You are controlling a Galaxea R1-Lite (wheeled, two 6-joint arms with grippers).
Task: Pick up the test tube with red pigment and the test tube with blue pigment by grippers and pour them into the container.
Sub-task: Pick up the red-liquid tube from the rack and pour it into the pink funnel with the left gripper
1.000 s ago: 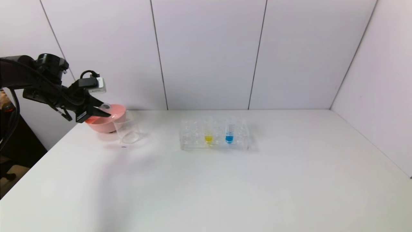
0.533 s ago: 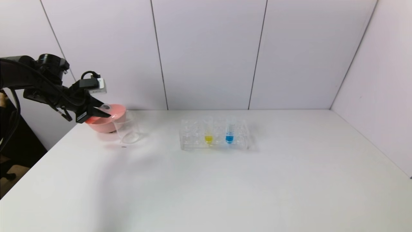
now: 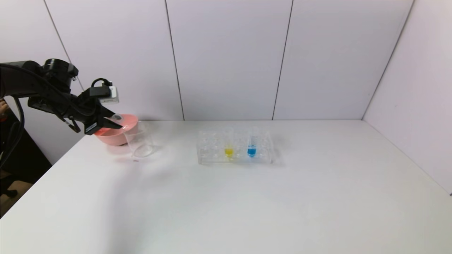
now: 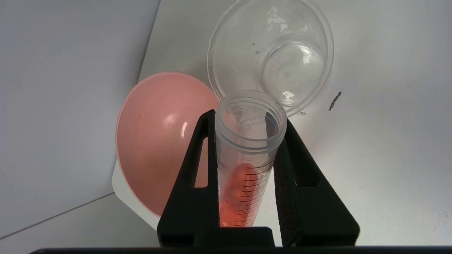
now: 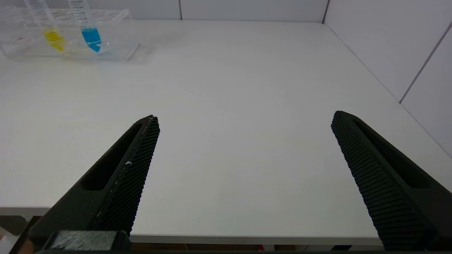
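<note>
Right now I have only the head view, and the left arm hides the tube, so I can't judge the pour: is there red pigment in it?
Observer: Yes. The left wrist view shows the test tube with red pigment uncapped, with red liquid low in its body, clamped in the left end effector.
Operator: Is any in the container?
Observer: No. The container looks clear inside, with no red in it.
Operator: And the right arm? I can't see it.
Observer: The right end effector is open and holds nothing, above the near part of the table.
</note>
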